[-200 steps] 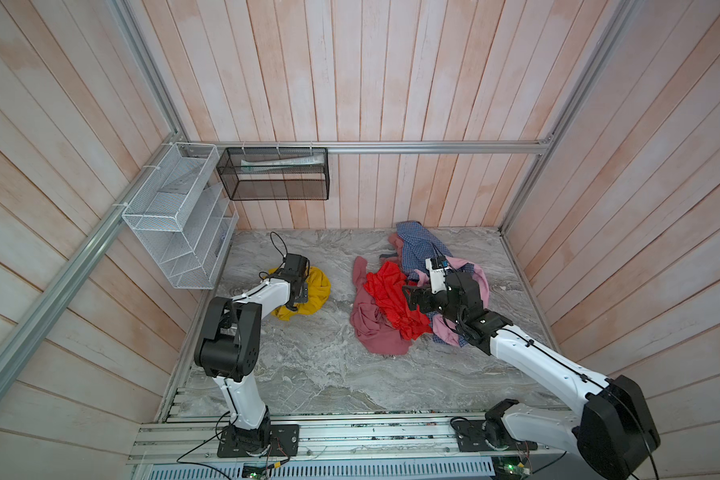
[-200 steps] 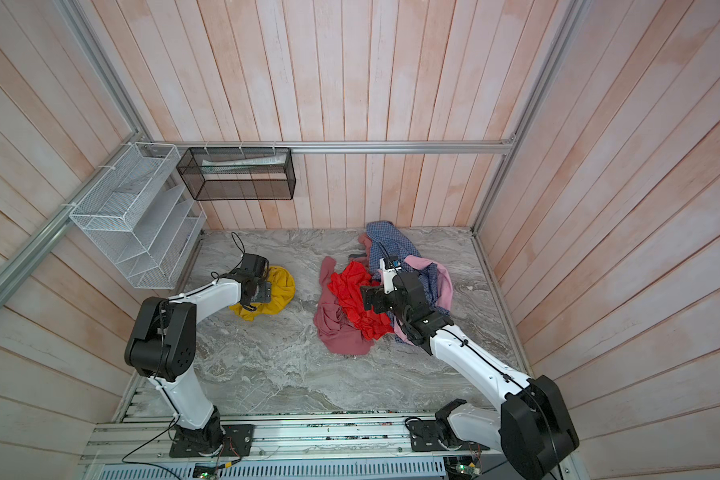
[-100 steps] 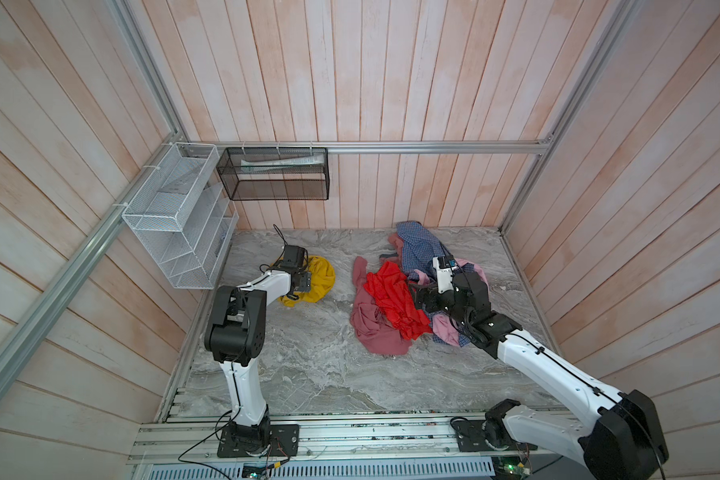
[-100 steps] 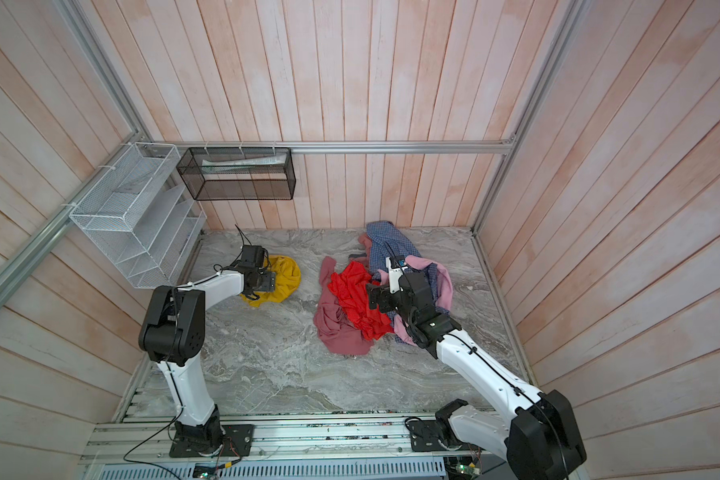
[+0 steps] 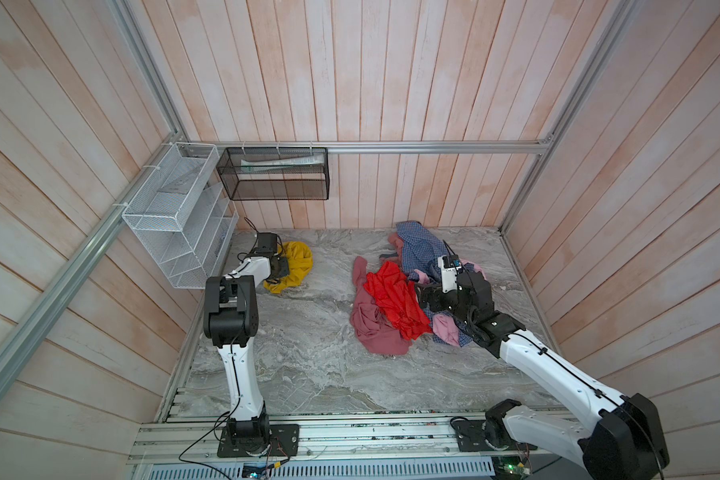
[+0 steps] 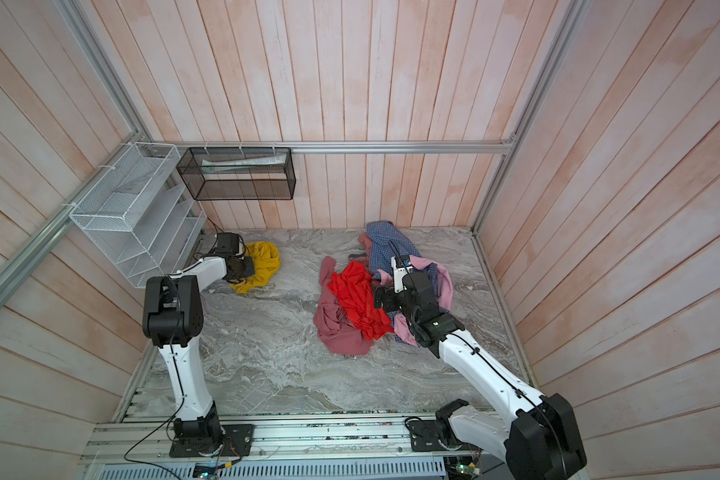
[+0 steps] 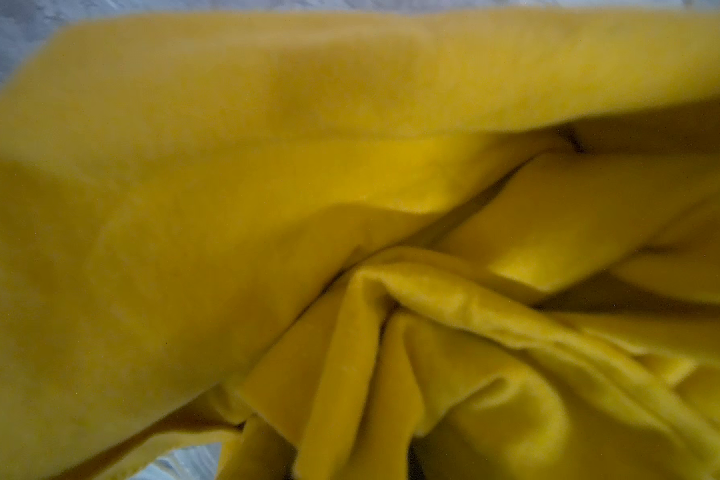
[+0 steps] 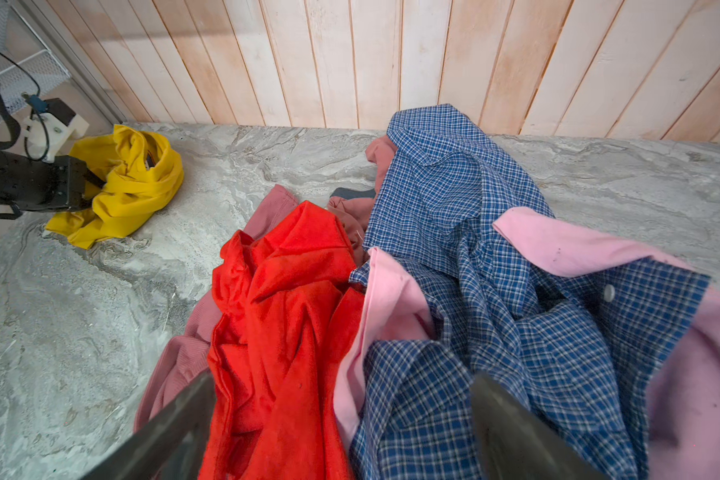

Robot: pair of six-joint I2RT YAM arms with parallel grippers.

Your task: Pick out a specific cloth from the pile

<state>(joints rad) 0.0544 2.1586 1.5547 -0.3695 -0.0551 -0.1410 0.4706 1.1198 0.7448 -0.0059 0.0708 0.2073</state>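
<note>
Clearly, the cloth [image 5: 297,266] lies apart from the pile [image 5: 391,299], toward 10 o'clock on the tabletop [image 5: 308,374], with bare surface between them; the separating looks done, the lift not yet; your left gripper [image 5: 282,270] is buried in the yellow folds, and you cannot tell whether it has closed on them; your right gripper [image 8: 344,378] hovers over the pile, fingers [image 8: 184,415] spread wide, holding nothing; the wire rack [image 5: 175,232] and back wall [image 5: 391,187] crowd 10 to 12 o'clock; open room lies toward 6.
</note>
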